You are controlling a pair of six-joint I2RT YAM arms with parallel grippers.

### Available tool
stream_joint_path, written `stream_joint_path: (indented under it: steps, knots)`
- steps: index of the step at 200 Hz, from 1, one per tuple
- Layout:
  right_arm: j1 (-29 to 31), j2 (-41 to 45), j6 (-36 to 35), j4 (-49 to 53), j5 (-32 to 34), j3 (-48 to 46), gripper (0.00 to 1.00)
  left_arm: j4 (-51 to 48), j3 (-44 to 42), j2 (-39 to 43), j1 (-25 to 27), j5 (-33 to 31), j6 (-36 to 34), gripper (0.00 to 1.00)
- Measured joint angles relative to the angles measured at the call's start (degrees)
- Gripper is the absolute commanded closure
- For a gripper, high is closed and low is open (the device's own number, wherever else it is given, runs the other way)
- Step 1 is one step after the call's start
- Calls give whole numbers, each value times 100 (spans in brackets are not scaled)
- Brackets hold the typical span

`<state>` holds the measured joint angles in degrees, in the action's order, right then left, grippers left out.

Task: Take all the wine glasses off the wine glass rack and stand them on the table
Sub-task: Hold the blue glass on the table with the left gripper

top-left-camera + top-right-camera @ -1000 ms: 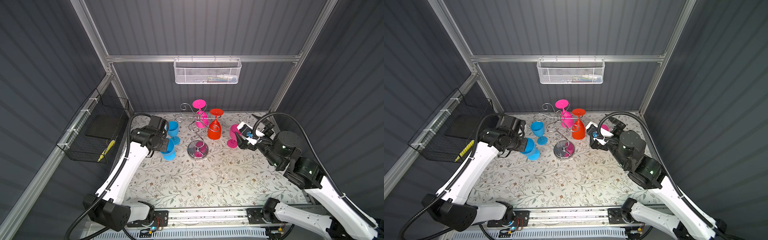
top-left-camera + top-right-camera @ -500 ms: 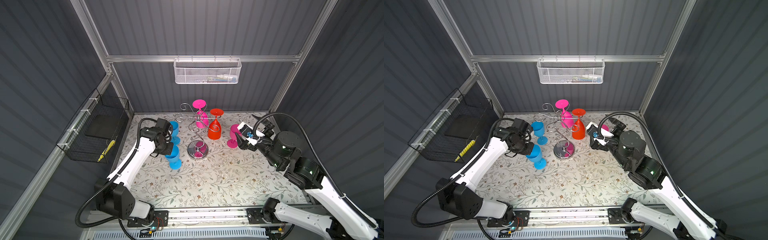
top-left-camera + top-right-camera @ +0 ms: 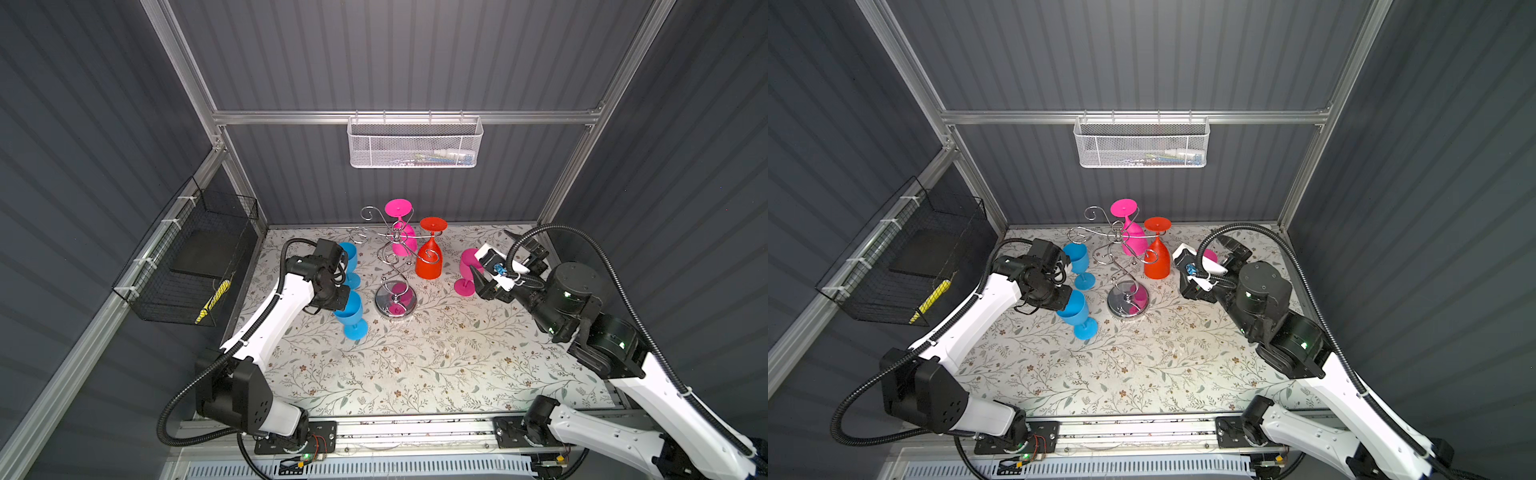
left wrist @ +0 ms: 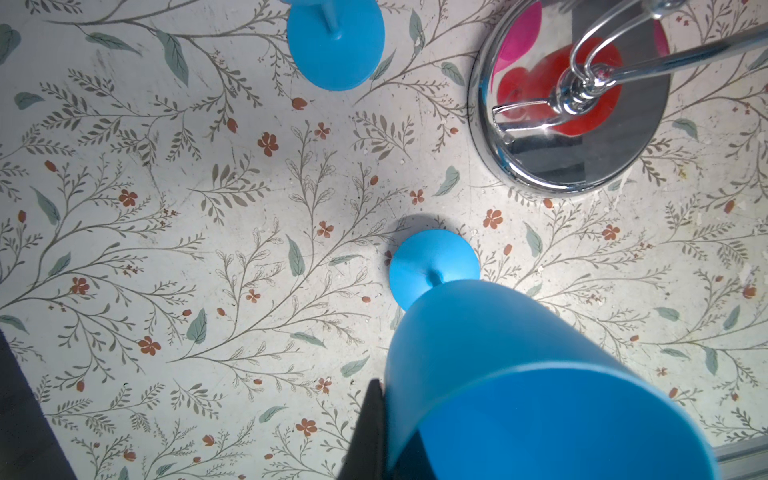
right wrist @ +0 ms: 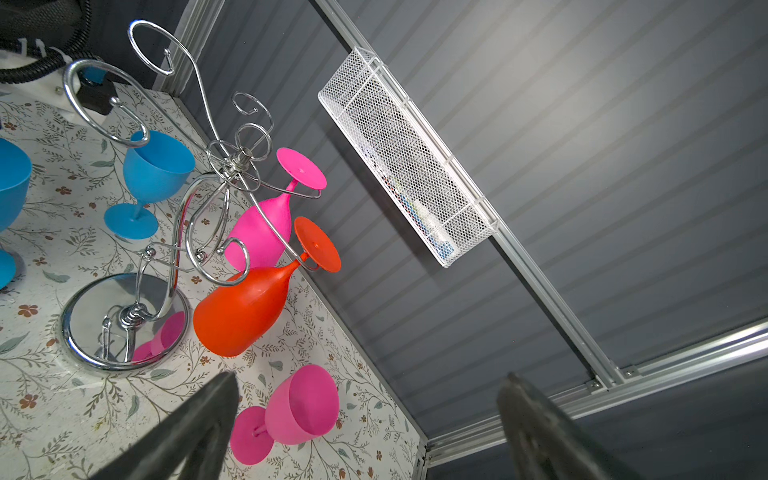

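While the left claw stays clenched on a blue glass's rim, foot just above the tabletop, the right claw gapes released. Rack: two hanging glasses, pink and orange. Off it: two blue, one pink.

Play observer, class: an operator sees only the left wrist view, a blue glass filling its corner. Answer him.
Operator: What hangs on the rack?
Observer: Two glasses, upside down: a hanging pink glass and a red glass.
Operator: And the right fingers?
Observer: Open and empty, near a standing pink glass on the table.
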<state>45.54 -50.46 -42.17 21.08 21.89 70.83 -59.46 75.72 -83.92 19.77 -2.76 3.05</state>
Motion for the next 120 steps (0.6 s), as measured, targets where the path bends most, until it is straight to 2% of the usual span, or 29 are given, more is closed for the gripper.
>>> stream_joint_path:
  steps: [120]
  knots:
    - [0, 0, 59, 20, 0, -37, 1, 83, -140, 0, -2, 4, -44, 100]
